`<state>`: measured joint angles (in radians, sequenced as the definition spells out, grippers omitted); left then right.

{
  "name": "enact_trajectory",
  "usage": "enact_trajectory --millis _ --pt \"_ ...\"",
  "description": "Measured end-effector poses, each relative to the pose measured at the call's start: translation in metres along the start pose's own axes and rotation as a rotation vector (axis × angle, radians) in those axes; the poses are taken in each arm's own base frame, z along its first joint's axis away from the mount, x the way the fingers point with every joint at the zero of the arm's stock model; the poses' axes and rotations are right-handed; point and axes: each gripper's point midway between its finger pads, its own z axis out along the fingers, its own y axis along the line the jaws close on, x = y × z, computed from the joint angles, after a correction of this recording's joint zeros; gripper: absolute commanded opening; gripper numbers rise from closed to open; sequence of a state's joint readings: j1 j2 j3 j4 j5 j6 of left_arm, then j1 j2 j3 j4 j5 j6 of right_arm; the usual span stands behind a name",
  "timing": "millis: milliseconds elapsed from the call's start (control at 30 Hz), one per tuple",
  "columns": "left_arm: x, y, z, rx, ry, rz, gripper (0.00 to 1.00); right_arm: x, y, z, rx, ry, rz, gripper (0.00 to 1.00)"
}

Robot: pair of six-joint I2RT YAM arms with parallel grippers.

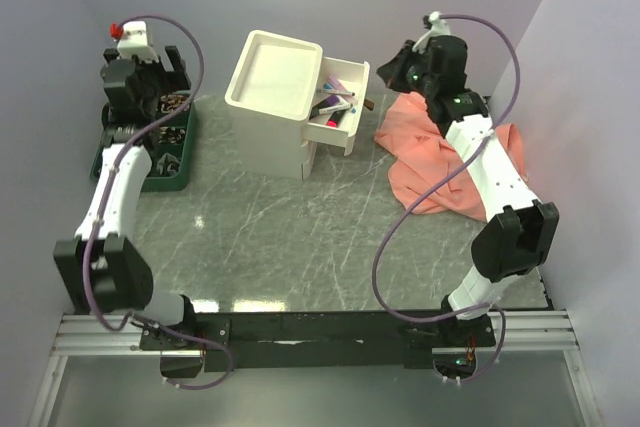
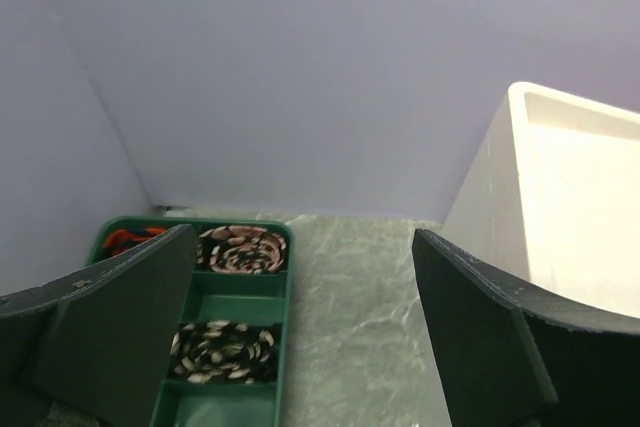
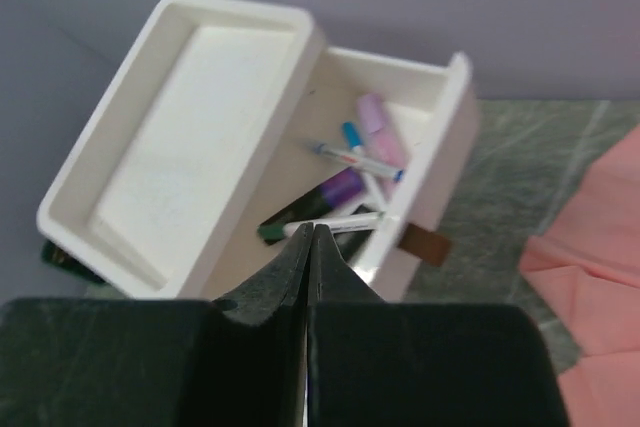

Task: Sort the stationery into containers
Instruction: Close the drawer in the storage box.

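Hovering just above the pulled-out top drawer [image 3: 456, 112], your right pincer [image 3: 310, 232] has its fingers pressed together with nothing between them. Below it the stationery lies loose in that drawer: a purple highlighter [image 3: 343, 187], a pink highlighter [image 3: 378, 132] and a thin white pen [image 3: 357, 156] crossing between them, among others. The drop-off step looks finished, and I see no other stationery out on the desk, so the next move probably calls for a slow push on the drawer front by its brown handle [image 3: 425, 244]. Keep that push square so the light cabinet [image 1: 270, 147] does not slide. Your left pincer [image 2: 302, 237] is spread wide and carries nothing; it is raised near the desk's far left corner over a green tray [image 2: 222, 292] of coiled bits, just beside the cabinet's side. The cabinet stands by the desk's far edge, near the middle. A crumpled pink cloth [image 1: 415, 142] lies toward the far right corner, and anything under it is hidden. The desk [image 1: 300, 237] is grey-green marbled stone, shut in by plain lilac walls [image 2: 300, 67].
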<state>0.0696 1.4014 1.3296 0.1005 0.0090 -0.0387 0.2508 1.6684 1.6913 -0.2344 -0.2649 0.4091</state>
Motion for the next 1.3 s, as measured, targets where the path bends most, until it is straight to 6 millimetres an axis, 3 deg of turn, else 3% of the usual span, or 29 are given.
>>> enact_trajectory --millis 133,333,533,700,833,1000,1133,1300 --pt "0.013 0.001 0.040 0.054 0.028 -0.064 0.88 -0.011 -0.037 -0.004 0.091 -0.034 0.001 0.00" --pt "0.036 -0.020 0.080 0.208 0.080 -0.159 0.87 0.031 -0.066 0.013 0.151 0.064 -0.007 0.00" --pt "0.068 -0.051 0.089 0.385 0.154 -0.233 0.90 0.068 -0.089 0.028 0.207 0.159 -0.018 0.00" --pt "0.089 -0.063 0.091 0.444 0.205 -0.279 0.90 0.093 -0.104 0.044 0.231 0.217 -0.020 0.00" --pt "0.096 -0.065 0.092 0.455 0.221 -0.290 0.91 0.105 -0.100 0.058 0.220 0.248 -0.025 0.00" --pt "0.096 -0.070 0.091 0.471 0.224 -0.297 0.91 0.119 -0.080 0.075 0.194 0.285 -0.049 0.00" --pt "0.100 -0.080 0.089 0.502 0.236 -0.297 0.91 0.118 -0.071 0.085 0.193 0.280 -0.060 0.00" --pt "0.124 -0.079 0.092 0.489 0.292 -0.306 0.91 0.122 -0.057 0.092 0.198 0.291 -0.070 0.00"
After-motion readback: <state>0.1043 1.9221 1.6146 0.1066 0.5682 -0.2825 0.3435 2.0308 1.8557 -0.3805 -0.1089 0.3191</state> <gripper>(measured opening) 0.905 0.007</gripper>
